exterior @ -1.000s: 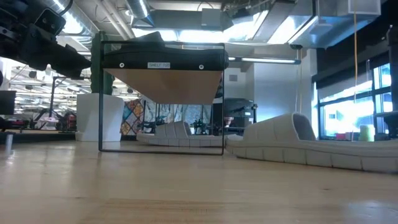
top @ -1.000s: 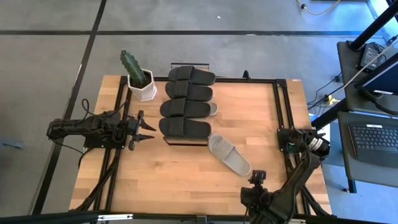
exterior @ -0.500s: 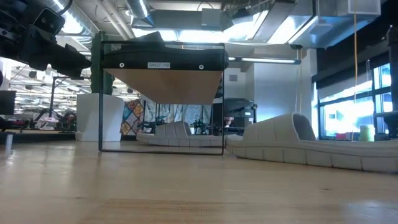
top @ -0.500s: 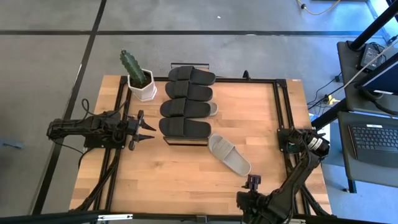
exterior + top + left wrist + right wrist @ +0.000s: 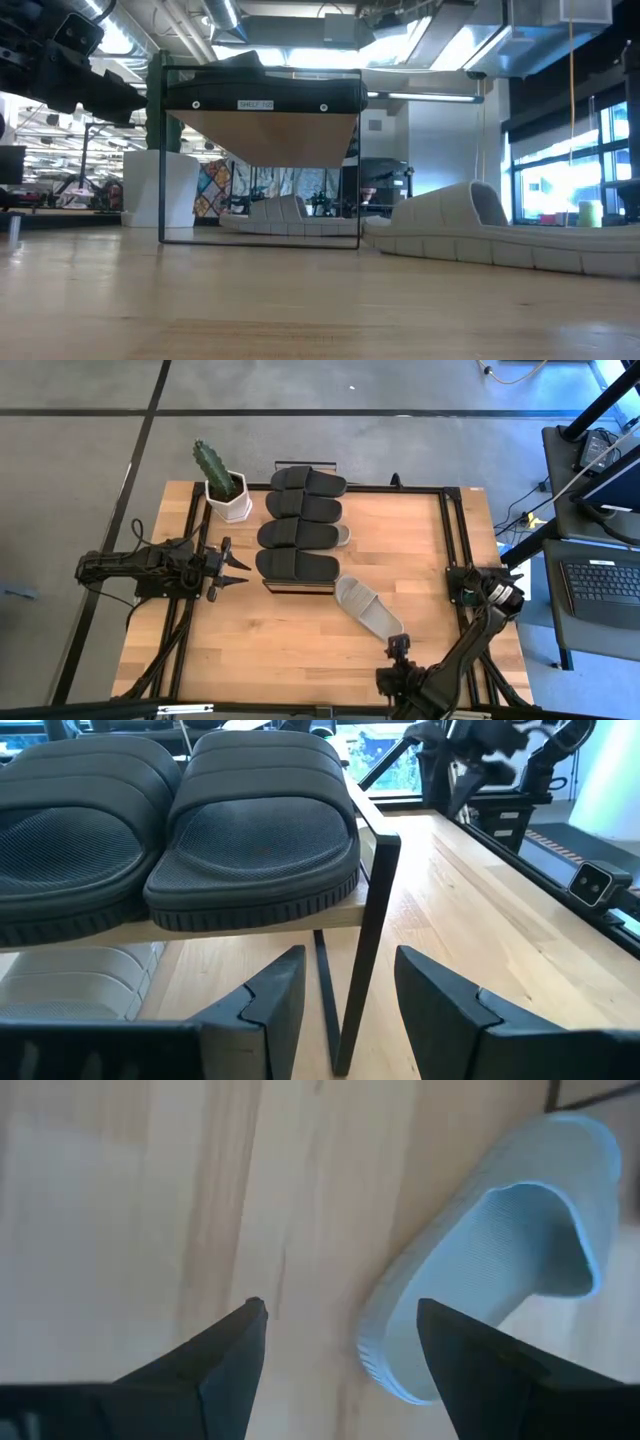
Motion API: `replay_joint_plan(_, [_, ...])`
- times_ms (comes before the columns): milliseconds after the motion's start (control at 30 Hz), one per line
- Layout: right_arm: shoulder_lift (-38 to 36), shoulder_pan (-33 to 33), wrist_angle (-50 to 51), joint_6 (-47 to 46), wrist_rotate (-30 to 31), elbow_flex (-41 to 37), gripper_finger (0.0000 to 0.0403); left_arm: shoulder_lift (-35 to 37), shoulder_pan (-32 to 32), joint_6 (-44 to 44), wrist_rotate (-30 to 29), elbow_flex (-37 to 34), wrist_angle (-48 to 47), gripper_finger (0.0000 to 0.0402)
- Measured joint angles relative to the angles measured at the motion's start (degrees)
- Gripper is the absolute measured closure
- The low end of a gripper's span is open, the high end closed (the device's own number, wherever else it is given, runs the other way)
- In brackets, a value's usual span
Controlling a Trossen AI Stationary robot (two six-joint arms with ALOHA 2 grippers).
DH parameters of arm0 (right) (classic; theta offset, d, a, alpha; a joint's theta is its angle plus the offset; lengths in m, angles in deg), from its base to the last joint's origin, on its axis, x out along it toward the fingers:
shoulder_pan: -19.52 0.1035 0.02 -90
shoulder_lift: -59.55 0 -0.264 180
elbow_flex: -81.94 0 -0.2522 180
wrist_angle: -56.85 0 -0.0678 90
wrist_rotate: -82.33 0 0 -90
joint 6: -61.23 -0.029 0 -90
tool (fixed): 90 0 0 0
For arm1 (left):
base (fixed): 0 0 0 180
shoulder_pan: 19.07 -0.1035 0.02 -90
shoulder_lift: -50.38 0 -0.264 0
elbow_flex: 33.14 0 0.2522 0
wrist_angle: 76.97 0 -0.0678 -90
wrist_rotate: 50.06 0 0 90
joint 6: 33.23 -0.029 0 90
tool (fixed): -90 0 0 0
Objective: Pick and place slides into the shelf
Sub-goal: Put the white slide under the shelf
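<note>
Pale wood table (image 5: 250,640) under me, grey floor around it. One grey slide (image 5: 368,608) lies loose on the boards, just off the shelf's near right corner. Its long axis runs diagonally, one end close to the shelf (image 5: 298,582), the other toward my right gripper (image 5: 398,647). In my right wrist view the strap opening of that slide (image 5: 505,1240) faces me, and its far end is inside the picture.

Four black slides (image 5: 297,564) sit side by side on the shelf's top, their long axes across the table, toes pointing left. A second grey slide (image 5: 342,535) is tucked beneath them; from above only its tip peeks out, and the low view shows it under the plank (image 5: 270,215).

My right gripper hangs near the table's front edge, just short of the loose slide, fingers (image 5: 228,1350) spread wide with nothing between them. My left gripper (image 5: 238,567) waits beside the shelf's left end, fingers (image 5: 268,995) apart and empty, looking at the shelf's corner post (image 5: 365,940).

A cactus pot (image 5: 226,500) stands at the back left, beside the shelf. A little of my right arm is cut off at the picture's lower edge.
</note>
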Motion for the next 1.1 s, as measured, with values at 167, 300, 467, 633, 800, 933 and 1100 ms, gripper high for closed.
replay_joint_plan(167, [3.7,0.0,4.2,5.8,-0.6,0.0,0.0144,0.0,0.0,0.0,0.0,0.0,0.0,0.0254])
replay_joint_plan(300, [6.6,0.0,7.1,5.5,-0.6,0.0,0.0144,0.0,0.0,0.0,0.0,0.0,0.0,0.0254])
replay_joint_plan(467, [8.3,0.0,7.3,4.4,-0.7,0.0,0.0144,0.0,0.0,0.0,0.0,0.0,0.0,0.0254])
replay_joint_plan(633, [8.4,-0.1,9.6,3.5,-0.6,0.0,0.0144,0.0,0.0,-0.1,0.0,0.0,0.0,0.0254])
replay_joint_plan(800, [8.4,-0.7,15.1,-4.9,-0.6,0.0,0.0144,0.0,0.0,-0.1,0.0,0.0,0.0,0.0254])
replay_joint_plan(933, [8.4,-1.3,16.3,-6.2,-0.5,0.0,0.0144,0.0,0.0,-0.1,0.0,0.0,0.0,0.0254])
replay_joint_plan(1100, [8.4,-1.2,16.2,-5.1,-0.4,-0.9,0.0144,0.0,0.0,-0.2,0.0,0.0,0.0,0.0254])
